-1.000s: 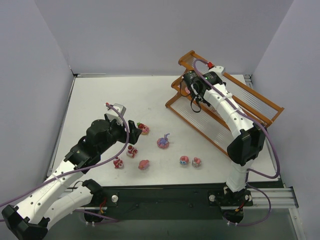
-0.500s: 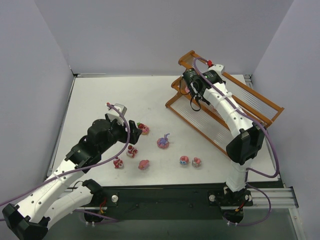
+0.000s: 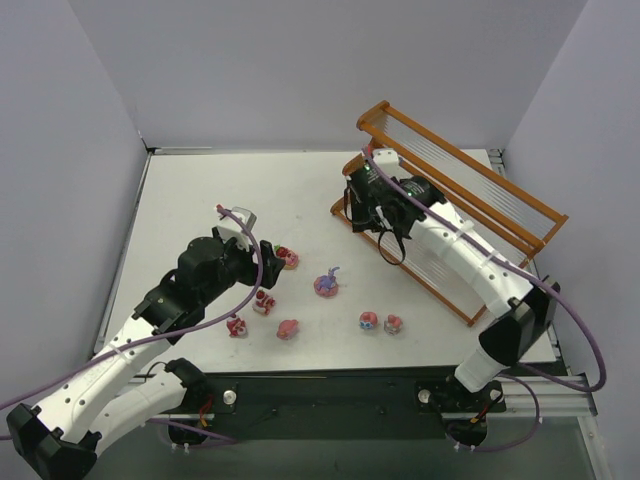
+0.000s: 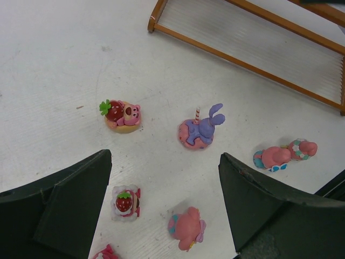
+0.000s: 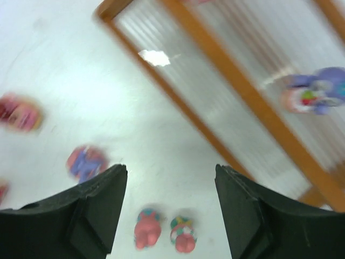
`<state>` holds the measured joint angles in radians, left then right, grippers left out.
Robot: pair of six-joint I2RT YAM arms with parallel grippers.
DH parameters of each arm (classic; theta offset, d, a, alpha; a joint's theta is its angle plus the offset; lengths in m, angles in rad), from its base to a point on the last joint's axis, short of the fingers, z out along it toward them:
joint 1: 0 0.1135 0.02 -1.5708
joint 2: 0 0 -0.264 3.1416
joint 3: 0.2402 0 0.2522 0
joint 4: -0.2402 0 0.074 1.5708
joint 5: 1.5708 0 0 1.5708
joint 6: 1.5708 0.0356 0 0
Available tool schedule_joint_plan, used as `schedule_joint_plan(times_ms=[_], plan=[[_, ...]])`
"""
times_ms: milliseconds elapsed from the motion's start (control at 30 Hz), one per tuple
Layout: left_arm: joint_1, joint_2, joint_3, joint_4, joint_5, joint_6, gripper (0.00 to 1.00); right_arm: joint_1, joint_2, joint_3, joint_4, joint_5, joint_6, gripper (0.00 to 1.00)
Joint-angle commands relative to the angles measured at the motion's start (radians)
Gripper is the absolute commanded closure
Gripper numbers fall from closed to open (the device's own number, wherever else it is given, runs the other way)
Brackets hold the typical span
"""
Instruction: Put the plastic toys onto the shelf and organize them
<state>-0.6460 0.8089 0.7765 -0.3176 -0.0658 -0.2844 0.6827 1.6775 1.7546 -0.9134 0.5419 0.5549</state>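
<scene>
Roughly under L gripper (image 4: 163, 157): strawberry toy (image 4: 125, 202)

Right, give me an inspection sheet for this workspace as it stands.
Surface: white table, matte.
Job's things: seven plastic toys loose on the table, among them a purple bunny and a strawberry bear; one blue-purple toy rests on a tier of the shelf.
Clutter: nothing seen.
Grippers: left gripper open above the loose toys; right gripper open, empty, near the shelf's corner.
Cables: a purple cable runs along each arm.
Surroundings: plain pale walls on three sides.
</scene>
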Motion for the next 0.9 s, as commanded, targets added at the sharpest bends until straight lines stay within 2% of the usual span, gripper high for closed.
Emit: schedule_joint_plan(times_ms=[0, 100, 200, 333, 533, 733, 867], plan=[[0.005, -0.005, 0.026, 0.023, -0.002, 0.014, 0.09, 0.008, -0.145, -0.243, 0.318, -0.521, -0.352, 0.33], [0.008, -0.025, 0.027, 0.017, -0.014, 0.014, 0.1, 0.011, -0.163, -0.302, 0.393, -0.739, -0.452, 0.32], [0.011, -0.045, 0.026, 0.014, -0.023, 0.022, 0.1, 0.028, -0.167, -0.348, 0.468, -0.836, -0.531, 0.33], [0.011, -0.048, 0.033, 0.0, -0.026, 0.027, 0.09, 0.048, -0.133, -0.369, 0.51, -0.861, -0.622, 0.35], [0.011, -0.027, -0.002, 0.021, 0.033, -0.027, 0.09, 0.032, -0.124, -0.362, 0.538, -0.708, -0.555, 0.37], [-0.006, 0.136, -0.062, 0.262, 0.205, -0.127, 0.1, 0.012, -0.177, -0.386, 0.495, -0.51, -0.389, 0.37], [-0.061, 0.298, -0.048, 0.423, 0.224, -0.111, 0.12, -0.037, -0.238, -0.394, 0.417, -0.48, -0.252, 0.37]])
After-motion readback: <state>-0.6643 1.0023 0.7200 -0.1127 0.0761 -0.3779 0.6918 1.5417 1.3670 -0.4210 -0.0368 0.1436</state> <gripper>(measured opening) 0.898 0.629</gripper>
